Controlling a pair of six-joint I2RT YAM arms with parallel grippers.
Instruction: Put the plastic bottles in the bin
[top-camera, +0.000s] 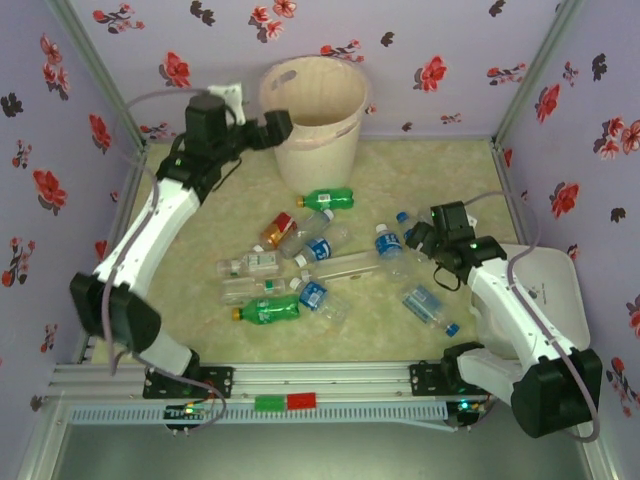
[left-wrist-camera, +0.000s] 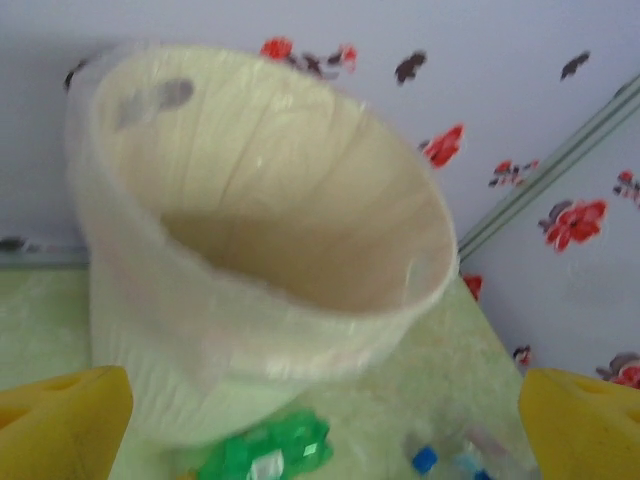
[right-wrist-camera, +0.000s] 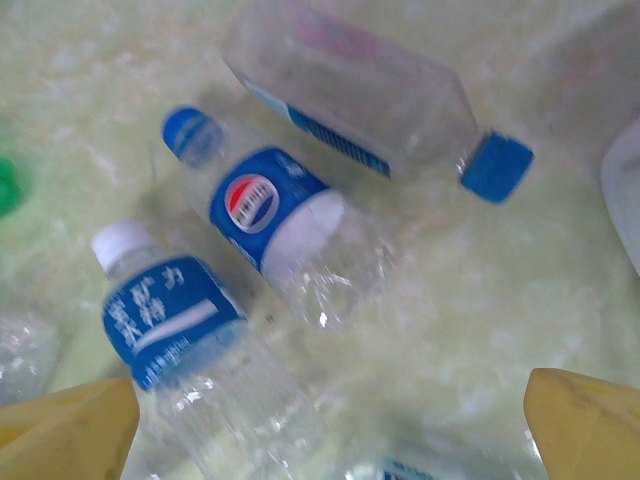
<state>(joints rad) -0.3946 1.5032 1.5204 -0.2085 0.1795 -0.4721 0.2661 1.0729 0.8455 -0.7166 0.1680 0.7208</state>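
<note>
Bin (top-camera: 318, 115): left pincer (top-camera: 278, 128) at its rim, spread, empty. Plastic bottles (top-camera: 318, 250): on table (top-camera: 450, 175) before bin; right pincer (top-camera: 420, 238) above them, spread.

Top camera looks down from six o'clock, sharing the twelve-o'clock bin (top-camera: 320, 155) with the close left wrist camera, the central plastic bottles (right-wrist-camera: 275, 220) with the right.

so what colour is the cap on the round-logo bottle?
Blue cap on the round-logo bottle, clearest in the right wrist view.
</note>
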